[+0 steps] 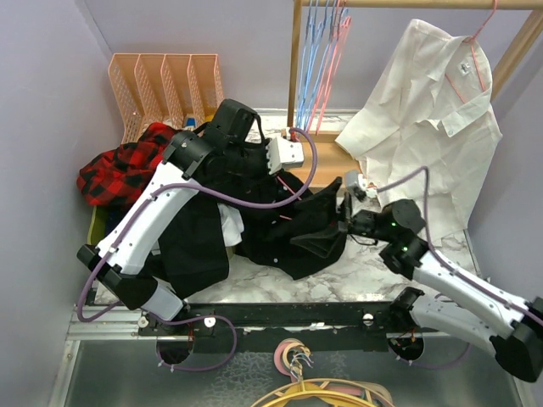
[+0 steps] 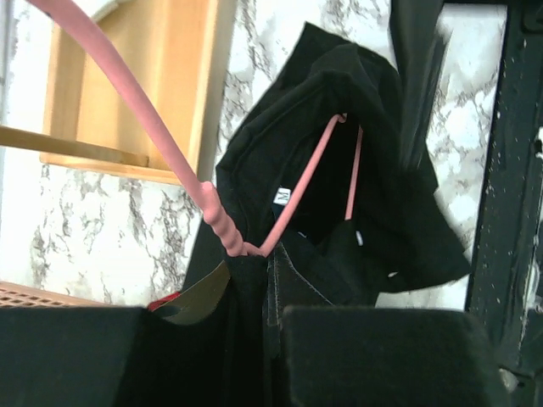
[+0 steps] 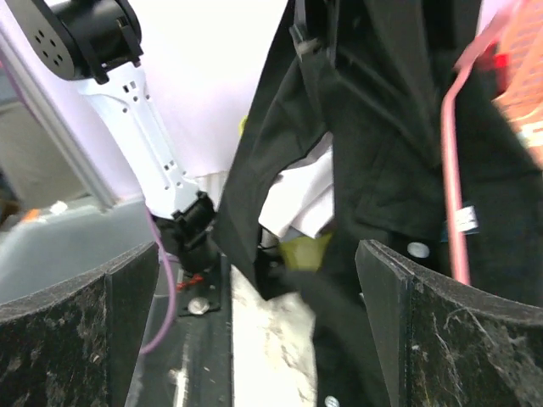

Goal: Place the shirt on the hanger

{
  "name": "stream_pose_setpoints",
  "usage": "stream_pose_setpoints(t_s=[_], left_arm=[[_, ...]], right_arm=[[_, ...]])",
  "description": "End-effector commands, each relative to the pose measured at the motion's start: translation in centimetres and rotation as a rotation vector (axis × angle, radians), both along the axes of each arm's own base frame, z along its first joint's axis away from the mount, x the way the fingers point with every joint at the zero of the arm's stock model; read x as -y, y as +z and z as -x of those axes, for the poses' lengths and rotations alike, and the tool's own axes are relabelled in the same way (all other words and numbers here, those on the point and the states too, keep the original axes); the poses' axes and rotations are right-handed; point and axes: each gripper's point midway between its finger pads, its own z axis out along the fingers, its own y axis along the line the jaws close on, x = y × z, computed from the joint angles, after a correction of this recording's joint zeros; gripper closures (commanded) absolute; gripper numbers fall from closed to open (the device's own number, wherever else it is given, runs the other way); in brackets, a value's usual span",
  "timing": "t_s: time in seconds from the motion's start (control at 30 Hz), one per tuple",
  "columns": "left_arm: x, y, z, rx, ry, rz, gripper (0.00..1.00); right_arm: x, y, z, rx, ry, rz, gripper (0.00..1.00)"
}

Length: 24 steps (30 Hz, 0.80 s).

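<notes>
The left arm [image 1: 144,220] rises from its base, folds at the elbow and stretches out over the table [image 1: 280,287]. Its left claw [image 2: 273,318] is closed tight on black cloth of the shirt [image 1: 280,229]. Just above that claw, the twisted neck of the hanger [image 2: 170,153] climbs into its hook; whether the wire is pinched too cannot be told. Beyond the claw, the hanger's two sides run inside the collar opening, so the threading looks begun. The shirt hangs bunched and lopsided, though, with its lower part heaped on the table. The shoulders likely need seating and the cloth straightening. To the right, the right arm [image 1: 458,292] lies low and bent. Its right claw [image 3: 254,271] is spread wide and empty, with the shirt's buttoned front directly ahead of it.
</notes>
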Motion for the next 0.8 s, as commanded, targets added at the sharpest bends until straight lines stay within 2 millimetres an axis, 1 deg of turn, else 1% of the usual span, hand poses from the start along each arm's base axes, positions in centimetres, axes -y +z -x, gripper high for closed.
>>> stream_pose_setpoints(t_s=[0.0, 0.1, 0.17, 0.27, 0.33, 0.4, 0.47, 0.53, 0.6, 0.67, 0.77], left_arm=[[-0.7, 0.0, 1.7, 0.017, -0.094, -0.017, 1.0], [-1.0, 0.3, 2.1, 0.029, -0.116, -0.026, 1.0], [-1.0, 0.9, 2.5, 0.035, -0.129, -0.018, 1.0], [-1.1, 2.1, 3.6, 0.03, -0.155, 0.014, 1.0], [-1.2, 3.2, 4.4, 0.035, -0.168, 0.042, 1.0], [-1.5, 3.9, 4.9, 0.049, -0.171, 0.055, 1.0], [-1.9, 4.2, 5.2, 0.066, -0.167, 0.053, 1.0], [-2.3, 4.2, 5.5, 0.079, -0.169, 0.046, 1.0], [-2.4, 4.1, 5.9, 0.09, -0.177, 0.042, 1.0], [-2.5, 4.1, 6.3, 0.102, -0.184, 0.043, 1.0], [-2.2, 4.4, 6.7, 0.113, -0.197, 0.059, 1.0]], right_arm=[[3.0, -0.6, -1.0, 0.132, -0.184, 0.129, 0.01], [4.7, -1.7, -1.8, 0.148, -0.283, 0.211, 0.0], [5.4, -2.3, -2.1, 0.134, -0.325, 0.234, 0.0], [6.3, -1.9, -2.5, 0.113, -0.385, 0.207, 0.0], [7.1, -2.5, -2.6, 0.111, -0.431, 0.195, 0.0], [7.7, -2.5, -2.5, 0.128, -0.458, 0.172, 0.0], [8.1, -3.2, -3.0, 0.131, -0.486, 0.191, 0.02], [8.5, -4.5, -3.8, 0.133, -0.526, 0.247, 0.04], [8.7, -4.9, -4.5, 0.129, -0.556, 0.266, 0.06], [8.4, -4.7, -4.4, 0.145, -0.544, 0.255, 0.1], [7.5, -5.0, -3.7, 0.165, -0.471, 0.273, 0.12]])
